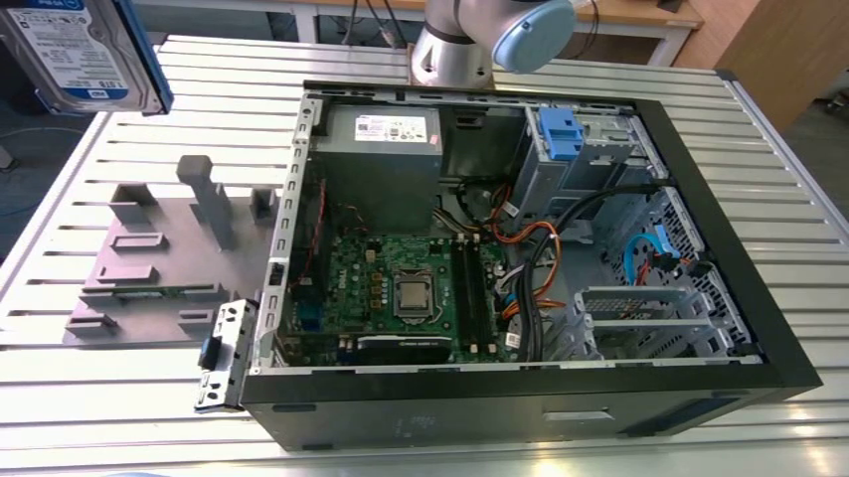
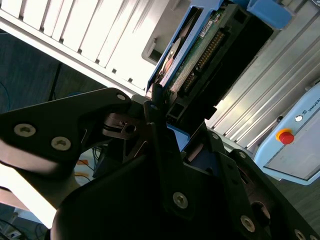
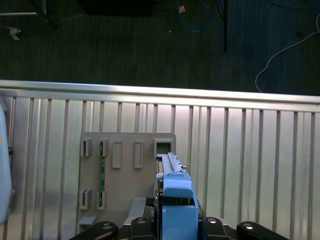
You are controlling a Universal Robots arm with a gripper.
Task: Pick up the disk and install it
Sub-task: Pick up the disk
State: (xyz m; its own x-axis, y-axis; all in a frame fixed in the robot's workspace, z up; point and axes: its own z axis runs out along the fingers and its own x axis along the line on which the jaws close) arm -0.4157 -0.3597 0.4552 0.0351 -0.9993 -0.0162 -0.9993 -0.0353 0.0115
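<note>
Step in hand: transport. The pick-up reads as done; installation is not yet done.

Tool state: in the second wrist view the gripper [image 2: 167, 117] is pressed together on one end of the disk [image 2: 200, 55], pinching it by its blue-framed edges; the connector side faces the camera.

Location of the disk: in the exterior view the disk [image 1: 80, 55] hangs in the air at about 10 o'clock from the open computer case [image 1: 464, 417], label side showing, well apart from the case; it touches nothing but the tool. In the first wrist view it stands clear above the grey slotted fixture [image 3: 125, 172], which rests on the slatted aluminium table [image 3: 250, 150].

Reference positions, exterior view: the fixture [image 1: 159, 268] lies at 9 o'clock from the case, just beside its wall; the drive cage [image 1: 603, 149] with its blue latch [image 1: 558, 134] sits at about 1 o'clock inside the case; the motherboard [image 1: 398, 288] occupies the floor toward 7 o'clock; the arm base [image 1: 484, 40] stands at 12 o'clock.

Requirement, as a judgement: installation calls for you to carry the disk across the case toward 1 o'clock; square its blue frame to the cage opening; keep it clear of the cable bundle [image 1: 531, 248] beside the cage; hold the pinch firm throughout.
</note>
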